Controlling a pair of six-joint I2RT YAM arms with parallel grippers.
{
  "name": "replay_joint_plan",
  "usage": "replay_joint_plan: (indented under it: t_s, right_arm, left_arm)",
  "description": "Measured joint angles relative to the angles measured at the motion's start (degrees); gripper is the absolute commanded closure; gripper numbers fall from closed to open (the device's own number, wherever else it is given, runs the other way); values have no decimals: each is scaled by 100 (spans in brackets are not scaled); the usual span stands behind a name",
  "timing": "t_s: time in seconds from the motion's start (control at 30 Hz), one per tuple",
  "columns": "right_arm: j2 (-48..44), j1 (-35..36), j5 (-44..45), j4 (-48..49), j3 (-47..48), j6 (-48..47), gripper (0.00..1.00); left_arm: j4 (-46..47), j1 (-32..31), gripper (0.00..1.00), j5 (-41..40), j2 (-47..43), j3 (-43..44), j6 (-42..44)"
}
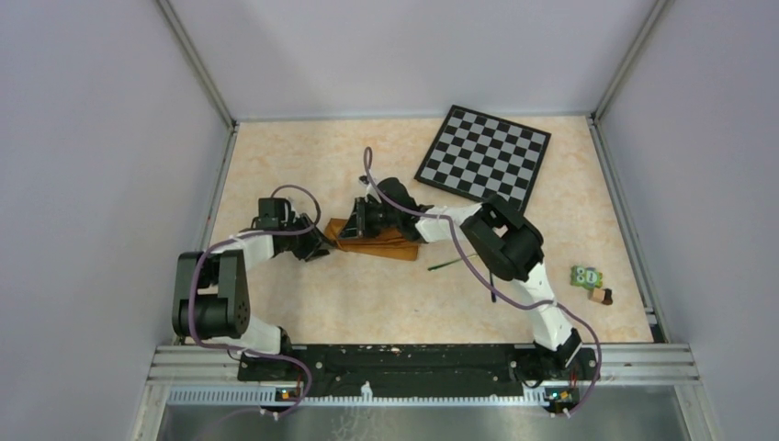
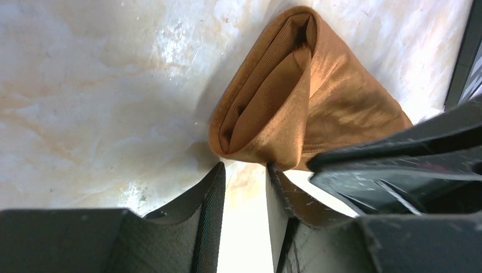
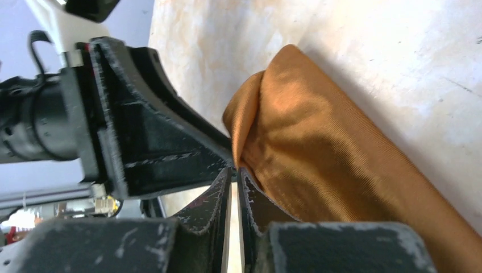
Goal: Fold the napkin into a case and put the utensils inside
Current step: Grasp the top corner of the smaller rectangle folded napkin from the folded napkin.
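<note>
From above, my left gripper (image 1: 320, 248) and right gripper (image 1: 347, 231) are meeting at the left end of the case (image 1: 390, 246). The case is lying as a narrow rust-brown strip near the middle of the table (image 1: 367, 303), slanting toward the near right. A slim dark utensil (image 1: 450, 262) is lying just right of it, partly under my right arm; I cannot tell which utensil it is. The checkered board (image 1: 484, 153) is sitting tilted at the far right corner. A small green object (image 1: 586, 276) is resting near the right edge. Grey walls (image 1: 110, 110) are closing in the pale marbled surface on three sides.

Through my left wrist camera, my fingers (image 2: 211, 199) are standing apart with bare table showing between them. The case's open, layered end is sitting just beyond their tips, and my right gripper is pressing in from the right.

Through my right wrist camera, my fingers (image 3: 213, 199) are standing almost together, with only a thin slit between them. The cloth's end is lying against the right-hand one. I cannot tell whether any fold is being pinched.
</note>
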Motion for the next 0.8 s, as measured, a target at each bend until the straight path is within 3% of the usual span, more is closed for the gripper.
replay_joint_plan:
  t_s: [0.23, 0.43, 0.8]
  right_arm:
    - [-291, -129, -168, -103, -140, -175, 100]
    - [-214, -107, -131, -101, -157, -221, 100]
    - [291, 249, 870, -498, 470, -286, 100]
  left_arm:
    - [87, 2, 66, -28, -129, -170, -2]
    - [216, 2, 66, 39, -44, -184, -35]
    - [144, 96, 64, 90, 533, 389, -96]
